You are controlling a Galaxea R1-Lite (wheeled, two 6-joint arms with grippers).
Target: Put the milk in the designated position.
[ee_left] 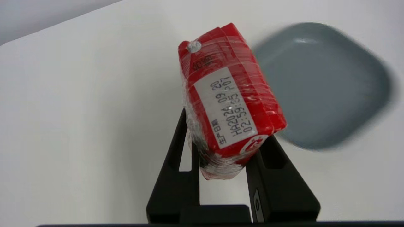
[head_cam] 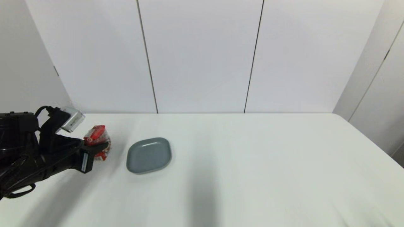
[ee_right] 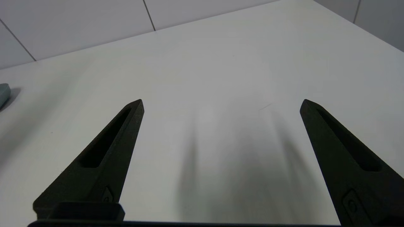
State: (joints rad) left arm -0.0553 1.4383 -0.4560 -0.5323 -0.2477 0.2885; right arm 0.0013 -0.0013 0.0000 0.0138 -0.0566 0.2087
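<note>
The milk (head_cam: 97,141) sits at the far left of the white table (head_cam: 252,164) in the head view, a small red-and-white carton wrapped in clear film, clamped in the left gripper (head_cam: 102,148). The black arm reaches in from the left edge, its fingers closed around the carton's lower half while the red top stands above them. Whether the carton's base touches the tabletop cannot be told from here. Just to its right, apart from it, lies the grey plate (head_cam: 149,155), a rounded square with nothing on it. The right arm does not show in this view.

In the left wrist view the milk (ee_left: 228,101) fills the middle, tilted, its red top facing the camera with a white date label and a foil-covered straw hole near one corner. The left gripper (ee_left: 221,157) pinches the carton from both sides, one black finger (ee_left: 176,176) against each flank. The grey plate (ee_left: 325,85) lies beyond, blurred, on the white table (ee_left: 79,110).

In the right wrist view the right gripper (ee_right: 221,102) hangs above bare table (ee_right: 221,63) with its two fingers spread wide and nothing between them. A sliver of the grey plate (ee_right: 3,93) shows at the edge of the picture.
</note>
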